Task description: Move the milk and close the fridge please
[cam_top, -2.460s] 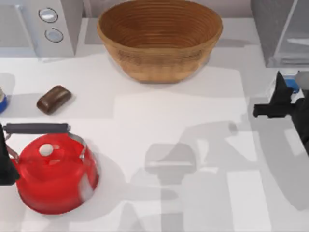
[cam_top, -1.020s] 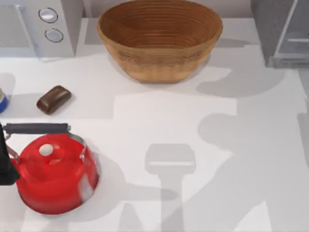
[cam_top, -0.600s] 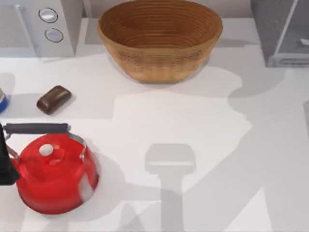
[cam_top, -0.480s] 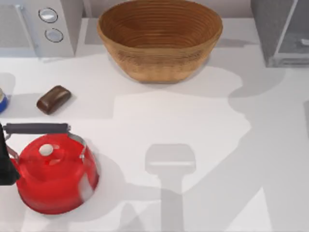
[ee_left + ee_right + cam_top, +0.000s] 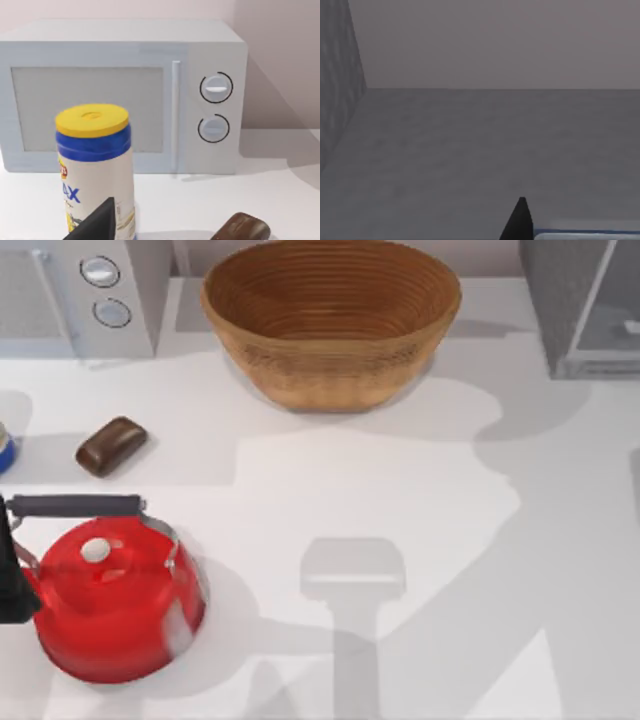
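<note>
My right jaws reach into the grey fridge [image 5: 590, 310] at the far right of the worktop [image 5: 400, 490], a dark fingertip [image 5: 519, 220] beside the milk's [image 5: 585, 234] blue top, so the carton sits inside. Whether they clamp it I cannot tell. My left arm [image 5: 12, 570] idles beside the kettle [image 5: 110, 605].

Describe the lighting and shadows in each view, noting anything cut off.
Top view: even light, broad soft grey shadows across the white table, one dark patch beside the red kettle; fridge cropped at the corner. Left wrist view: bright, soft shadow under the microwave; yellow-lidded canister cropped. Right wrist view: dim grey surfaces, a black fingertip at the edge.
</note>
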Available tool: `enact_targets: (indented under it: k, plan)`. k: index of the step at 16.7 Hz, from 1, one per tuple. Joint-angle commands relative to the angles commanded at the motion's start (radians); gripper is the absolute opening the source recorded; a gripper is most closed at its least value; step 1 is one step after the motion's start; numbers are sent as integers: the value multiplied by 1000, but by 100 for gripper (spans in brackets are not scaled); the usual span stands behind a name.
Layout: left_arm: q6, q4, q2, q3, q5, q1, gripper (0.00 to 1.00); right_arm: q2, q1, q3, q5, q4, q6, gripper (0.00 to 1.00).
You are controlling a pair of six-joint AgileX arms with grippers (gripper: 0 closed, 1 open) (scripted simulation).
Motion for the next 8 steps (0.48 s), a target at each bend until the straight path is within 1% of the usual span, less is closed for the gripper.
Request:
enact_targets:
  k: [1,8]
  plan:
    - [0,0,0,0,0,0,100,0,0,0,0,0,0,0]
    - [0,0,0,0,0,0,100,0,0,0,0,0,0,53]
